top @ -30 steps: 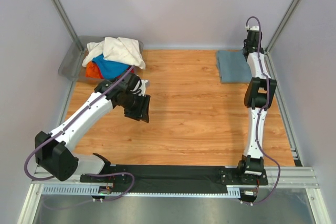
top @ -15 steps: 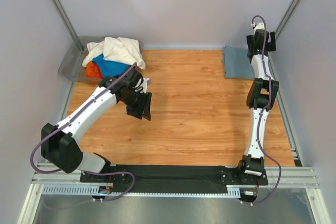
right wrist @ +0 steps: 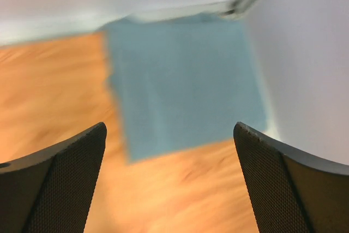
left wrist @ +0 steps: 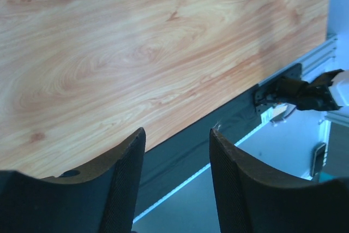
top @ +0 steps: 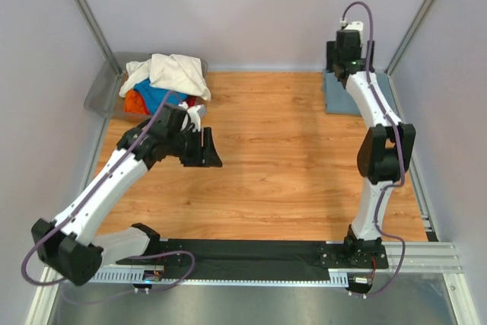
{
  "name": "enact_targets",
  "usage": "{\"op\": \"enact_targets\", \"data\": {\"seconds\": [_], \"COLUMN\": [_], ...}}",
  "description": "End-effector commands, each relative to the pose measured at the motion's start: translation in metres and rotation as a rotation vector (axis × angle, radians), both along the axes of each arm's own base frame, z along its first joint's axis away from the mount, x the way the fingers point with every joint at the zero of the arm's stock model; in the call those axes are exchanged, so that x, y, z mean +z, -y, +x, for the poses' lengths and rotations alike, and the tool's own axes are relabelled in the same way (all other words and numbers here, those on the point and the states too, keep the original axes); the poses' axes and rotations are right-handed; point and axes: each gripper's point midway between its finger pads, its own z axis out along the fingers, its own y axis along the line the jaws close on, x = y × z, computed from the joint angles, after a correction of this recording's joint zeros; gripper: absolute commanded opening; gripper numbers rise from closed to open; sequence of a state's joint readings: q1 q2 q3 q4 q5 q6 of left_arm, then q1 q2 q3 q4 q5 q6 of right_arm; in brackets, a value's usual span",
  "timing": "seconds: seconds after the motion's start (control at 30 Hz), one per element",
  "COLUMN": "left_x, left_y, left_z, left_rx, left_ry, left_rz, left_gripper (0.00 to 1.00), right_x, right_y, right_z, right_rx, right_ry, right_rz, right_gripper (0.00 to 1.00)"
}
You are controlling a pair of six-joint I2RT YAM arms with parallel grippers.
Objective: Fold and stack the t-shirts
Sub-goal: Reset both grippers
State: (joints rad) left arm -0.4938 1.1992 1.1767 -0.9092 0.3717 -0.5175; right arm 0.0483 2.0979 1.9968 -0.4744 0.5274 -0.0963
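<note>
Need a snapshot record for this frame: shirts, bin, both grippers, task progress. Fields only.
bin: grey bin, far left corner of table
folded: grey-blue shirt, flat at the far right corner
unfolded: cream-white shirt, blue shirt, red-orange shirt, heaped in and over the grey bin
left gripper: open, empty, over bare table near the pile
right gripper: open, empty, above the grey-blue shirt
progress: one shirt folded, pile not yet folded

White arms (top: 114, 176), purple cables (top: 370, 17), black pincers (left wrist: 177, 135) (right wrist: 169, 129)
</note>
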Motion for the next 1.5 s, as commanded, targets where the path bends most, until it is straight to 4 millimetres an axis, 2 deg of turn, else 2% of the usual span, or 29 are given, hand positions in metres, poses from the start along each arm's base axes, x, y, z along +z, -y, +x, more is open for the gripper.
{"op": "enact_targets", "data": {"seconds": [0.0,0.03,0.07,0.1,0.13,0.17,0.2,0.23,0.27,0.3,0.33,0.37,0.4,0.43,0.47,0.5,0.53,0.57,0.6,0.63,0.67,0.73,0.77,0.87,0.93,1.0,1.03,1.1,1.47], "left_x": [0.020,0.018,0.003,0.009,0.006,-0.007,0.000,0.001,0.000,0.000,-0.009,-0.010,-0.002,-0.010,-0.005,-0.006,-0.020,-0.018,-0.022,-0.042,-0.039,-0.053,-0.043,-0.049,-0.054,-0.061,-0.075,-0.080,-0.086], "left_y": [0.006,0.005,0.007,0.004,0.004,0.006,0.003,0.003,0.004,0.004,0.004,0.003,0.001,0.000,-0.002,-0.003,-0.004,-0.006,-0.007,-0.008,-0.009,-0.010,-0.010,-0.007,-0.003,-0.001,-0.002,-0.001,-0.001], "left_z": [-0.012,-0.016,-0.020,-0.025,-0.028,-0.028,-0.031,-0.031,-0.032,-0.032,-0.031,-0.032,-0.035,-0.035,-0.038,-0.039,-0.039,-0.041,-0.043,-0.043,-0.045,-0.047,-0.052,-0.062,-0.069,-0.074,-0.076,-0.078,-0.083], "left_rx": [0.080,0.099,0.138,0.157,0.175,0.226,0.245,0.270,0.302,0.323,0.337,0.348,0.366,0.372,0.375,0.389,0.404,0.404,0.425,0.444,0.437,0.452,0.415,0.365,0.327,0.300,0.319,0.308,0.297], "left_ry": [0.046,0.046,0.005,0.035,0.039,0.013,0.054,0.060,0.076,0.080,0.092,0.097,0.101,0.111,0.135,0.121,0.111,0.129,0.092,0.065,0.083,0.050,0.085,0.068,0.046,0.029,-0.015,-0.015,-0.042], "left_rz": [-0.180,-0.206,-0.248,-0.301,-0.334,-0.388,-0.448,-0.498,-0.588,-0.633,-0.675,-0.713,-0.779,-0.807,-0.850,-0.881,-0.894,-0.935,-0.974,-0.982,-1.028,-1.016,-1.040,-1.014,-0.992,-0.961,-0.920,-0.899,-0.876], "left_gripper": [0.58,0.59,0.59,0.59,0.60,0.60,0.61,0.62,0.62,0.62,0.63,0.63,0.64,0.64,0.64,0.65,0.65,0.66,0.66,0.66,0.66,0.67,0.67,0.69,0.69,0.69,0.69,0.70,0.73], "right_x": [-0.020,-0.027,-0.043,-0.048,-0.059,-0.059,-0.073,-0.075,-0.078,-0.076,-0.076,-0.063,-0.064,-0.083,-0.074,-0.076,-0.104,-0.097,-0.103,-0.108,-0.122,-0.122,-0.121,-0.113,-0.116,-0.134,-0.141,-0.154,-0.167], "right_y": [-0.119,-0.142,-0.156,-0.183,-0.198,-0.213,-0.214,-0.231,-0.233,-0.236,-0.233,-0.230,-0.226,-0.224,-0.222,-0.226,-0.223,-0.224,-0.228,-0.230,-0.231,-0.236,-0.234,-0.227,-0.222,-0.220,-0.220,-0.221,-0.219], "right_z": [-0.072,-0.088,-0.121,-0.141,-0.163,-0.176,-0.212,-0.233,-0.259,-0.274,-0.288,-0.305,-0.316,-0.338,-0.354,-0.367,-0.386,-0.394,-0.405,-0.411,-0.419,-0.425,-0.428,-0.430,-0.430,-0.434,-0.436,-0.440,-0.439], "right_rx": [0.138,0.183,0.198,0.259,0.293,0.291,0.298,0.342,0.374,0.409,0.424,0.466,0.472,0.473,0.504,0.514,0.474,0.499,0.456,0.445,0.451,0.426,0.446,0.441,0.412,0.332,0.303,0.276,0.246], "right_ry": [-0.103,-0.131,-0.178,-0.203,-0.244,-0.237,-0.276,-0.307,-0.286,-0.286,-0.282,-0.235,-0.229,-0.282,-0.251,-0.266,-0.321,-0.268,-0.284,-0.279,-0.254,-0.234,-0.194,-0.092,-0.050,-0.112,-0.140,-0.172,-0.182], "right_rz": [0.259,0.320,0.383,0.423,0.490,0.610,0.686,0.806,0.885,0.919,0.933,0.950,0.964,0.988,1.014,1.066,1.101,1.145,1.238,1.289,1.342,1.460,1.483,1.520,1.542,1.547,1.553,1.565,1.552], "right_gripper": [1.00,1.00,1.00,1.00,1.00,1.00,1.00,1.00,1.00,1.00,1.00,1.00,1.00,1.00,1.00,1.00,1.00,1.00,1.00,1.00,1.00,1.00,1.00,1.00,1.00,1.00,1.00,1.00,1.00]}}
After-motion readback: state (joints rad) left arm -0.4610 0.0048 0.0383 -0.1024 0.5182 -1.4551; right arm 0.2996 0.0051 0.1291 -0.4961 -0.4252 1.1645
